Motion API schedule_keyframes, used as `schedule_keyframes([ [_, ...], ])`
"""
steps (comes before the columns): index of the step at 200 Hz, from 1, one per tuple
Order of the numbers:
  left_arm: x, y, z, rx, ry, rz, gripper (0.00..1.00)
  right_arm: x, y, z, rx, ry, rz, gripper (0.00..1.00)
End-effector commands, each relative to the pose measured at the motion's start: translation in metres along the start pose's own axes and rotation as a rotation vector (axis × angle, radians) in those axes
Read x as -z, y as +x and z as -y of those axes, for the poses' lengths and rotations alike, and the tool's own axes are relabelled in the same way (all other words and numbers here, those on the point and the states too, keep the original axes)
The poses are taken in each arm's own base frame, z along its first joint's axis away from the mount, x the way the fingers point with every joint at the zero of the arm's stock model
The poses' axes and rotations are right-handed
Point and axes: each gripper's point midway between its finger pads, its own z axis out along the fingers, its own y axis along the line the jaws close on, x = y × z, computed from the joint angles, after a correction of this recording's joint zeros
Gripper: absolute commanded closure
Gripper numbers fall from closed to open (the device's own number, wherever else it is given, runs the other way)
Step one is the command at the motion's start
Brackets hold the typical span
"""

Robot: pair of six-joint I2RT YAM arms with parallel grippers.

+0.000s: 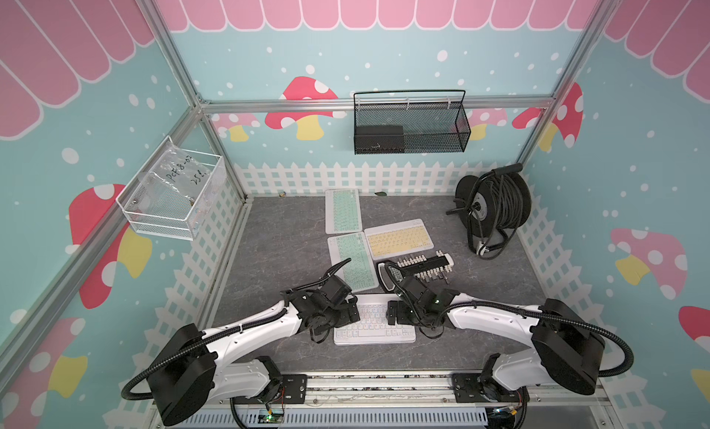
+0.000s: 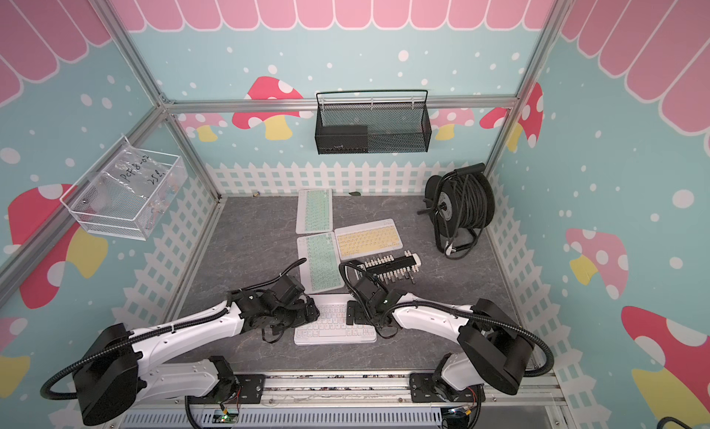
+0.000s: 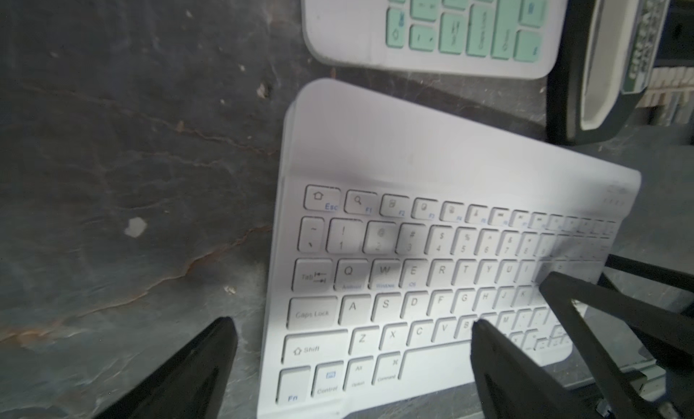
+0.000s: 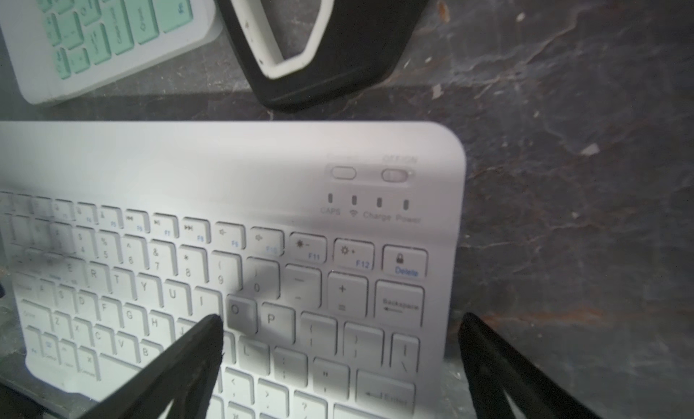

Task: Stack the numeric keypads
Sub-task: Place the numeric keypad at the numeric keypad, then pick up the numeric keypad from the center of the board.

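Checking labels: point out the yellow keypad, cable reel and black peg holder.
yellow keypad (image 1: 399, 239): top view, key field
cable reel (image 1: 504, 200): top view, wound cable
black peg holder (image 1: 422, 265): top view, bar middle

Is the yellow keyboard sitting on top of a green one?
No, the yellow keypad lies flat on the table beside the near green keypad.

White keypad (image 1: 374, 325) under left hand (image 1: 349, 312) and right hand (image 1: 392, 312), yellow keypad (image 1: 399, 238) farther back.

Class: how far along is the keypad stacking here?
Done: no stack clearly visible. In hand: left gripper and right gripper, both open, each straddle one end of the white keypad. Left: far mint keypad, near mint keypad and yellow keypad lie unstacked.
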Motion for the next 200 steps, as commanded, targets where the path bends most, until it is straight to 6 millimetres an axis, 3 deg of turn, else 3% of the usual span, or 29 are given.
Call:
schedule_keyframes([
  [1,0.022,-0.019,-0.005,-0.006,-0.027,0.077,0.00,0.021,-0.025,0.000,-0.024,0.020,0.095,0.00],
  [47,0.048,-0.061,-0.018,0.080,0.035,0.141,0.00,0.054,-0.078,0.000,-0.034,0.020,0.250,0.00],
  [83,0.058,-0.107,-0.022,0.124,0.076,0.180,0.00,0.058,-0.125,-0.018,0.039,0.030,0.298,0.00],
  [117,0.052,-0.149,-0.007,0.116,0.116,0.188,0.00,0.038,-0.167,-0.055,0.117,0.016,0.292,0.00],
  [143,0.039,-0.173,-0.001,0.106,0.119,0.172,0.00,0.010,-0.184,-0.085,0.143,-0.029,0.246,0.00],
  [165,0.031,-0.189,0.000,0.116,0.155,0.169,0.00,-0.009,-0.188,-0.102,0.151,-0.065,0.216,0.01],
  [169,0.029,-0.191,0.000,0.121,0.164,0.166,0.00,-0.022,-0.185,-0.101,0.153,-0.056,0.191,0.00],
  [200,0.021,-0.205,-0.010,0.164,0.217,0.144,0.00,-0.056,-0.180,-0.106,0.157,-0.045,0.130,0.00],
])
